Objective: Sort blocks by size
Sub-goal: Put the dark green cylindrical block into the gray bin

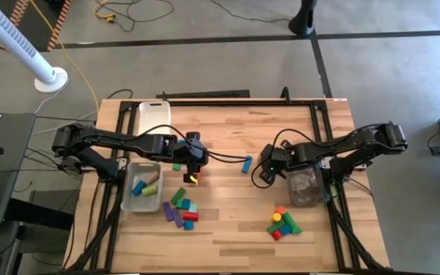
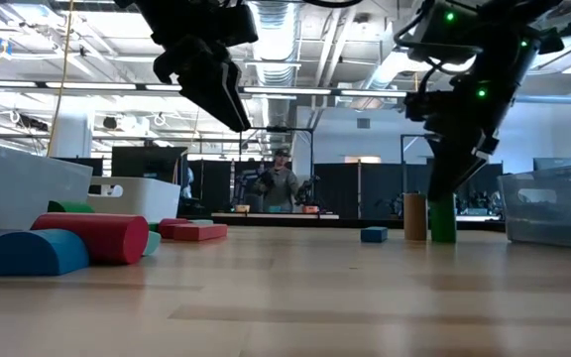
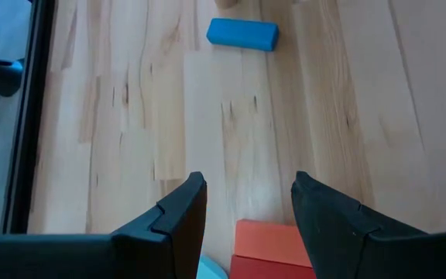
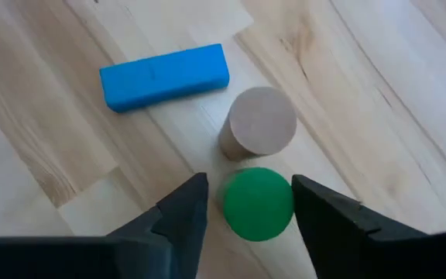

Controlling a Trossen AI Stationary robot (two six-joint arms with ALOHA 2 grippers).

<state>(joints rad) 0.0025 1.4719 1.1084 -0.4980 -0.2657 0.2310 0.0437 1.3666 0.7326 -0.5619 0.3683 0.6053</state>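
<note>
While the right gripper (image 4: pixel 242 205) stands over the middle right of the high view, its fingers (image 4: pixel 180 217) sit open astride an upright green cylinder (image 4: pixel 259 203), one on each side and neither seen to touch it.

Item, green cylinder: standing on end on the table (image 1: pixel 228 229), just beside a plain wooden cylinder (image 4: pixel 260 122) and near a blue bar (image 4: pixel 164 75) lying flat. Judged light, rigid and smooth; the curved wall could slip or roll, so hold is best taken across the middle of the round side, clear of the wooden neighbour.

Item, left gripper (image 3: pixel 242 213): centre left of the high view, fingers parted and empty, hanging over bare wood with a red block (image 3: pixel 273 248) close below them.

Item, loose blocks: a mixed heap (image 1: pixel 180 208) at lower centre left of the high view; a second small cluster (image 1: pixel 282 222) at lower right.

Item, containers: clear bin (image 1: pixel 145 187) at left holding a few blocks; another clear bin (image 1: pixel 305 191) at right beneath the right arm; white tray (image 1: pixel 153 116) at upper left.

Item, person standing far off in the room in the low view, uninvolved.
</note>
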